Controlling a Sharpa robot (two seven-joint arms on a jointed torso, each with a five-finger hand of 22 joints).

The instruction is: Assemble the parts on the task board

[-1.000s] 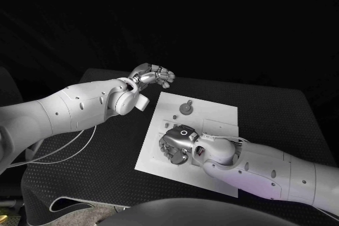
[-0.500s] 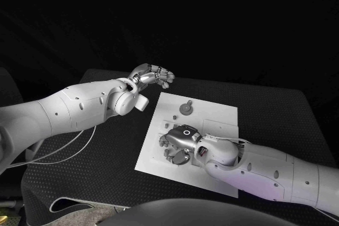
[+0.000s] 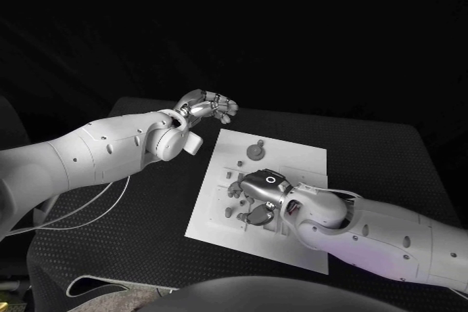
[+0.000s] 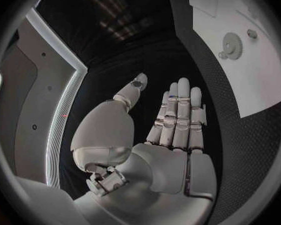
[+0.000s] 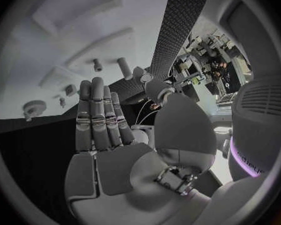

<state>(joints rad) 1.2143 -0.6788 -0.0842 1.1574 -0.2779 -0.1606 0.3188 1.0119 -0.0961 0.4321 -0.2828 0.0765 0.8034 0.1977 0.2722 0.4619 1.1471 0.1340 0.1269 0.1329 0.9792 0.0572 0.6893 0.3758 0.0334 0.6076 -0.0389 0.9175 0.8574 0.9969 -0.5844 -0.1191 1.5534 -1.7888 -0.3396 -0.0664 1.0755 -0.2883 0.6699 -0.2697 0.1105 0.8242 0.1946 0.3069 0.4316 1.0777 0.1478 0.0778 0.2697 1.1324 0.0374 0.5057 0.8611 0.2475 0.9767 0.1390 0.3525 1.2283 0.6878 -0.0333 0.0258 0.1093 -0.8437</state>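
**Head view: right hand over the board, left hand parked behind it**

Head view. The task board (image 3: pixel 293 164) lies in the middle of the black table (image 3: pixel 390 149), turned slightly against the table's edges. The right hand (image 3: pixel 262 190) hangs over the board's middle, knuckles up, fingers pointing down toward the near-left part of the plate. Just beside and partly beneath it lie several small parts (image 3: pixel 234 190), and a rounded part (image 3: pixel 255 217) sits directly under the fingers. Whether any finger touches a part cannot be told from above. A gear-shaped part (image 3: pixel 255 150) lies apart, toward the board's far edge, with nothing over it.

Right wrist view. The right hand's fingers (image 5: pixel 100 115) are straight and side by side, the thumb standing off; the palm is bare, so this hand holds nothing. Pegs and seats of the board (image 5: pixel 59 50) lie beyond the fingertips. The posture suggests a hand drawing away from its work area after letting go.

Left wrist view. The left hand (image 4: pixel 172 120) is likewise flat and empty, fingers extended together. It hovers off the board's far-left corner, presumably kept clear of the working hand. The gear-shaped part (image 4: pixel 231 46) lies on the board well beyond its fingertips.
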